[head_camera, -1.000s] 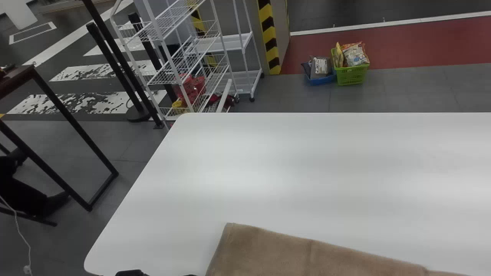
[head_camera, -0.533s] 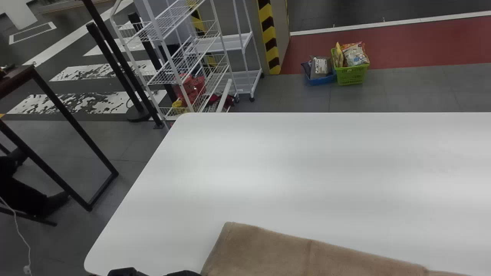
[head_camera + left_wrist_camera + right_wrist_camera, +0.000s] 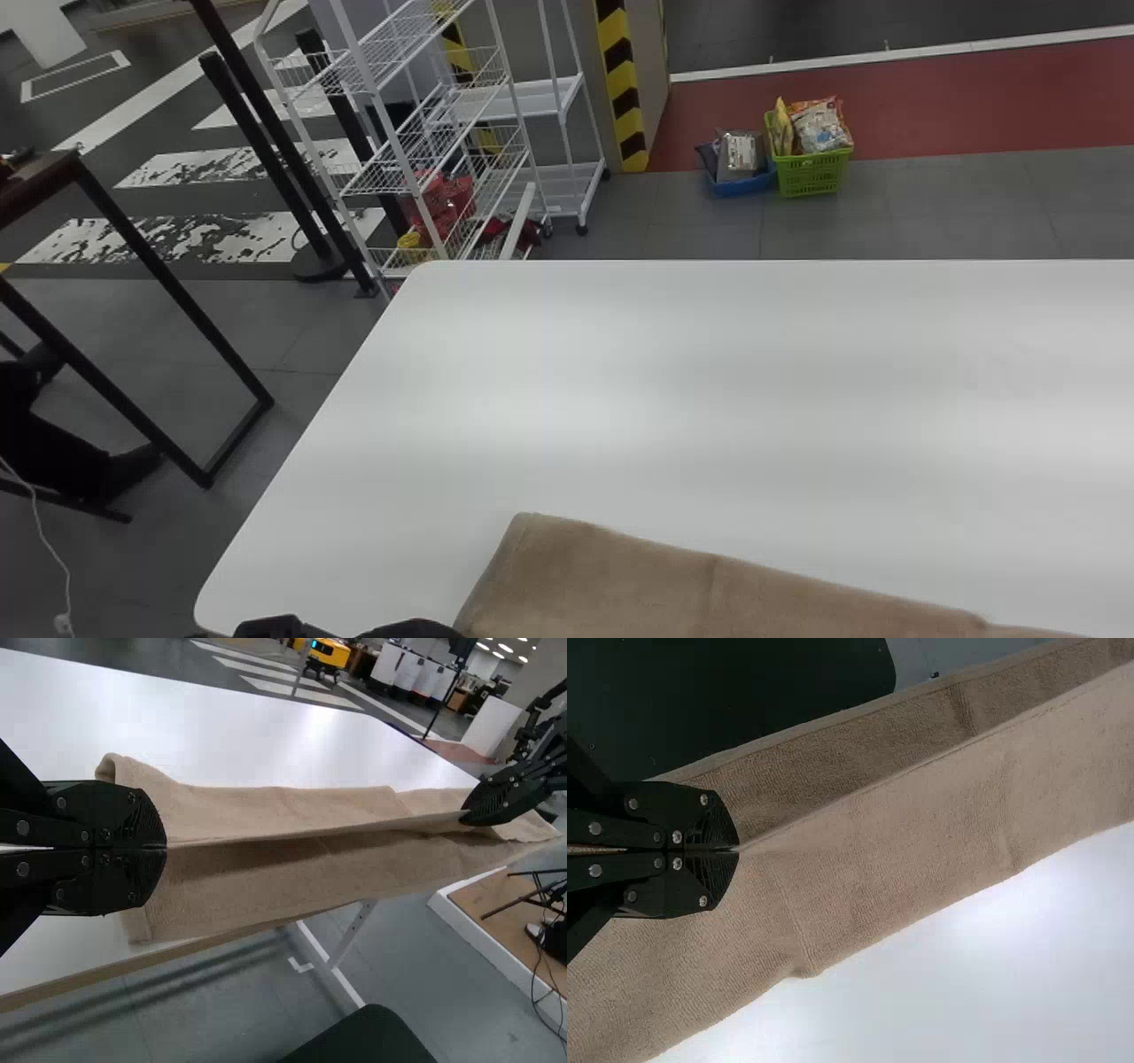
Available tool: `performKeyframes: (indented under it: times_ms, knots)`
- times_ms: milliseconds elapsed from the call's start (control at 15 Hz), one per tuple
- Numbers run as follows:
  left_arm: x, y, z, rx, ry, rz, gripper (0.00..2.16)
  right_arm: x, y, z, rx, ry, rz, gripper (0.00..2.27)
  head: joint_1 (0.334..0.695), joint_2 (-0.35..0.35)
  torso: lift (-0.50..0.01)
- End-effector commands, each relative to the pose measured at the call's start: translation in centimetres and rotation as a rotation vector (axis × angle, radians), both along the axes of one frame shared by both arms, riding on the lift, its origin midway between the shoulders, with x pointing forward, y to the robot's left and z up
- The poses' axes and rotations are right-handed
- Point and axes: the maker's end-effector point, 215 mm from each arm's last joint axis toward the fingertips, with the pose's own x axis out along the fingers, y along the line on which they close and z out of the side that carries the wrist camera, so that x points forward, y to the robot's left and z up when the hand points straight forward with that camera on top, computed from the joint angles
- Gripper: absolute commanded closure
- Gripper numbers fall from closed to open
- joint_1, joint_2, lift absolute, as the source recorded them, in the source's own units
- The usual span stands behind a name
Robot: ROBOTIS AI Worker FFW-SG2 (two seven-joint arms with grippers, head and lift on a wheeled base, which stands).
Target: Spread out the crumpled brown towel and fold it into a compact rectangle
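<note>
Head view: counter (image 3: 673,381) bearing brown towel (image 3: 620,576)

Towel lies at the counter's near side, partly overhanging. Left hand (image 3: 415,628) is clamped on its raised edge; right hand (image 3: 733,850) is clamped on that edge, well apart from the left.

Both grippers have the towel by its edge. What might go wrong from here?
The left gripper and the right gripper seem to pinch only the rim of the towel, so it might slip out. Its lower layer lies along the near edge of the table, with floor beyond; a tug could drag it off. Its far side slants against the table's far edge, so the fold may land crooked.
</note>
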Motion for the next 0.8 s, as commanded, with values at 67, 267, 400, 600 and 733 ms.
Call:
performKeyframes:
  times_ms: [67,267,400,600,733]
  knots:
    - [0.2,-0.1,0.0,0.003,-0.001,-0.002,1.20,-0.4,0.4,-0.1,0.005,0.009,0.012,1.62,0.695,0.350,-0.127]
    - [0.4,-0.2,0.0,0.000,-0.003,-0.002,1.20,-0.8,0.8,-0.3,0.010,0.020,0.023,1.62,0.695,0.350,-0.127]
    - [0.4,-0.3,0.0,-0.003,-0.003,-0.002,1.20,-1.2,1.3,-0.6,0.014,0.032,0.037,1.62,0.695,0.350,-0.127]
    - [0.4,-0.4,-0.2,-0.007,0.001,-0.004,1.20,-2.1,1.9,-2.5,-0.025,0.063,0.075,1.62,0.695,0.350,-0.127]
    - [0.4,-0.3,-0.3,-0.006,0.004,-0.004,1.20,-2.6,2.1,-3.6,-0.047,0.080,0.096,1.62,0.695,0.350,-0.127]
